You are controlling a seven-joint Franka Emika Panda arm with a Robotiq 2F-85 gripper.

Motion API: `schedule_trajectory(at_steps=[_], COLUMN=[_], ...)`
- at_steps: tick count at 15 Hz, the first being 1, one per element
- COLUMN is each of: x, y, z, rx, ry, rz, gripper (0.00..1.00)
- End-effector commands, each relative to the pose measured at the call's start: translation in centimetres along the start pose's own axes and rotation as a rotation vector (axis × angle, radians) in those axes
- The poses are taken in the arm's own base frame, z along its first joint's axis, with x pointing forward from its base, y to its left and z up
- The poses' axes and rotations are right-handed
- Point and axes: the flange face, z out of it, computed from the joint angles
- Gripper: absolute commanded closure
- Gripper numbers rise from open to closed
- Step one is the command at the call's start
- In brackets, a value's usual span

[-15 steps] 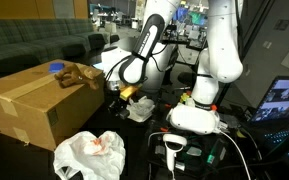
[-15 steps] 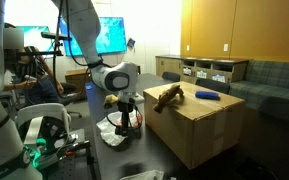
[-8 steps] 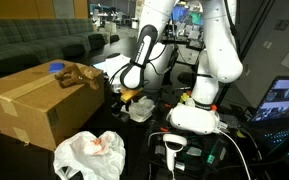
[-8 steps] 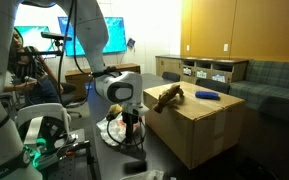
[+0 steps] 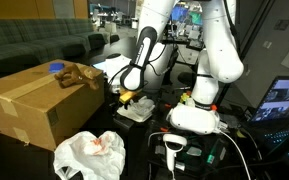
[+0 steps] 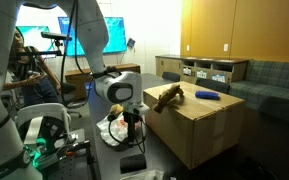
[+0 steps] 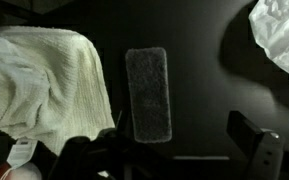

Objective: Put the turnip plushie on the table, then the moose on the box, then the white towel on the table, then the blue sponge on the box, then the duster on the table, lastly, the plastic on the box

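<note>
Duster (image 7: 148, 95) (flat, fuzzy, oblong) lies beside the ribbed white towel (image 7: 44, 85).

Robotics lab inside an office-type building. Evidence: white robot arm (image 5: 216, 50) mounted on the dark table (image 5: 144, 140), loose cables (image 5: 239, 150) around its base and a lit monitor (image 5: 284, 100) next to it. Big wall display (image 6: 109, 35) behind, more screens (image 5: 189, 18) at the back desks. Lounge fit-out too: grey couch (image 5: 24, 45), wood-panelled wall (image 6: 234, 30), low open shelf unit (image 6: 199, 68).
</note>
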Motion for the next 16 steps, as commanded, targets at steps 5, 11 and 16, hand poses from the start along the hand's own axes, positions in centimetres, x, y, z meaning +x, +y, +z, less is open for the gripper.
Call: schedule_trajectory(at_steps=[5,11,16], x=[-4.6,-8.7,-9.9], y=[-6.4,-14.1,-19.1], z=[-4.4,-8.1,-8.9], rx=[0.067,0.173,0.196], ry=[0.101,0.149,0.186], rz=[-0.225,-0.395,-0.509], gripper=[0.00,0.00,0.00])
